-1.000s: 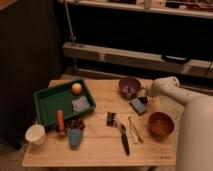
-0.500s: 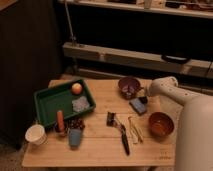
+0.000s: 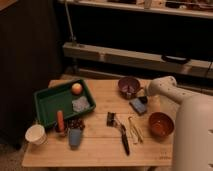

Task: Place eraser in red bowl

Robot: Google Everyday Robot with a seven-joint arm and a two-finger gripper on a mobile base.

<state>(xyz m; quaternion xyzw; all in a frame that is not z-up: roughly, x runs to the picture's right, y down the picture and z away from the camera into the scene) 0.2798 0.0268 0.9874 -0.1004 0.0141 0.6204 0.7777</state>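
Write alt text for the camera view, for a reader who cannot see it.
The robot's gripper is beside a blue-grey pad on a wooden table, between a purple bowl and the red bowl. The eraser lies mid-table, near a green tray.

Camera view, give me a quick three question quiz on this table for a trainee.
1. True or false: the eraser lies on the table, outside the red bowl.
2. Fill in: the orange fruit sits in the ____ tray.
3. The gripper, between the purple bowl and the red bowl, is nearest: A the blue-grey pad; B the orange fruit; C the eraser.
Key: 1 true; 2 green; 3 A.
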